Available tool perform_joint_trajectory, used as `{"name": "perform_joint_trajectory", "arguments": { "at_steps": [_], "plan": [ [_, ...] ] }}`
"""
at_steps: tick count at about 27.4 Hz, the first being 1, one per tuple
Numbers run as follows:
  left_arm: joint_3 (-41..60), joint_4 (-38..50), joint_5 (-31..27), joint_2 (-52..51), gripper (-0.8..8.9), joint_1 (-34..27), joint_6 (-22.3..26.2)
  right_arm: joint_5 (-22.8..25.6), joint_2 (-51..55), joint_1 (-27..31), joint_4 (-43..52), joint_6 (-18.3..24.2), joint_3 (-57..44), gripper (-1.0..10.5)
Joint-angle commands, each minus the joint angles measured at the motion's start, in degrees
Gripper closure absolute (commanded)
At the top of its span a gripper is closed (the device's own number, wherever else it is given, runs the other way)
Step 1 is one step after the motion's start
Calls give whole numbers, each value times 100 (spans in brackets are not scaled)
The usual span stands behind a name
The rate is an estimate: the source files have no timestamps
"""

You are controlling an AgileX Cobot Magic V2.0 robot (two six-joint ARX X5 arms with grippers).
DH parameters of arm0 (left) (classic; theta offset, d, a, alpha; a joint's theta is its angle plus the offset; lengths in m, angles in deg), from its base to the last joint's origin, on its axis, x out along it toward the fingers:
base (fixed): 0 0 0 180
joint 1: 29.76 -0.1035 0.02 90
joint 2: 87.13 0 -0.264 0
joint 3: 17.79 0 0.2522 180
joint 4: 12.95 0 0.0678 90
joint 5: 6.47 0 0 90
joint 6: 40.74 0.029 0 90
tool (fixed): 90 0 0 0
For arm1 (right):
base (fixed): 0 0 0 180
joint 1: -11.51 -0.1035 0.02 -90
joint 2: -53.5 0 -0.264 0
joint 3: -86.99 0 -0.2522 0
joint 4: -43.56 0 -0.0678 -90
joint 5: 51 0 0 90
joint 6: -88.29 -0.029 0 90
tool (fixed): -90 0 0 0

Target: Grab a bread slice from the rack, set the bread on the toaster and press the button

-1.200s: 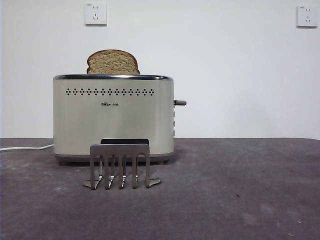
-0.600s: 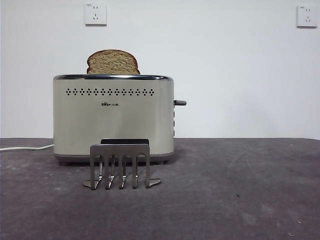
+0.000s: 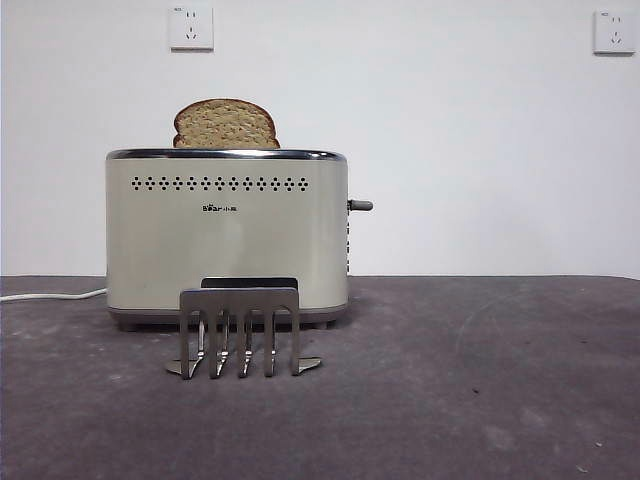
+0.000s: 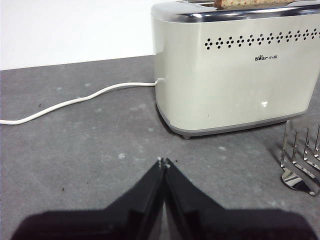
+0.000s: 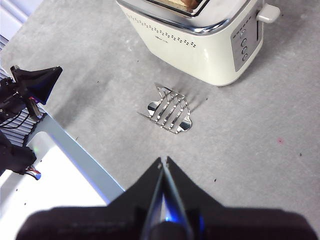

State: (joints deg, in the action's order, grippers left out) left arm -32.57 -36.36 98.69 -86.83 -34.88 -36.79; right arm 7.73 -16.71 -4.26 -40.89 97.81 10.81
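The slice of bread (image 3: 225,124) stands in the toaster (image 3: 226,235), its domed top sticking out above the chrome rim. The button (image 3: 361,205) juts from the toaster's right end, high up. The steel rack (image 3: 240,330) stands bare in front of the toaster. No gripper shows in the front view. My left gripper (image 4: 163,162) is shut and empty, low over the table, left of the toaster (image 4: 235,75). My right gripper (image 5: 163,161) is shut and empty, high above the table, with the rack (image 5: 169,111) and the toaster (image 5: 200,45) below it.
A white cord (image 4: 75,100) runs from the toaster's left end across the grey table. Two wall sockets (image 3: 191,28) sit on the white wall behind. The table's near edge (image 5: 75,145) shows in the right wrist view, with the other arm's black gripper (image 5: 37,82) over it.
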Motion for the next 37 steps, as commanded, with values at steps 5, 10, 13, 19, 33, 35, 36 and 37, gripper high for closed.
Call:
{"name": "perform_joint_trajectory", "arguments": {
  "at_steps": [5,10,13,19,33,35,36,37],
  "plan": [
    [81,13,-9,-17,817,-11,-33,42,31,33,26,46,-52,946],
    [81,15,-9,-17,817,-11,-33,166,887,378,1228,140,-116,946],
    [81,15,-9,-17,817,-11,-33,195,1582,697,2210,-90,-568,946],
    [81,15,-9,-17,817,-11,-33,918,3215,1067,4454,-175,-3110,946],
    [81,15,-9,-17,817,-11,-33,1552,5552,1281,6596,-306,-7071,946],
    [81,15,-9,-17,817,-11,-33,1681,5825,1281,6596,-409,-7436,946],
    [81,15,-7,-17,817,-11,-33,1711,5934,1283,6596,-455,-7576,946],
    [81,15,-9,-17,817,-11,-33,1786,6074,1283,6599,-516,-7757,946]
  ]
}}
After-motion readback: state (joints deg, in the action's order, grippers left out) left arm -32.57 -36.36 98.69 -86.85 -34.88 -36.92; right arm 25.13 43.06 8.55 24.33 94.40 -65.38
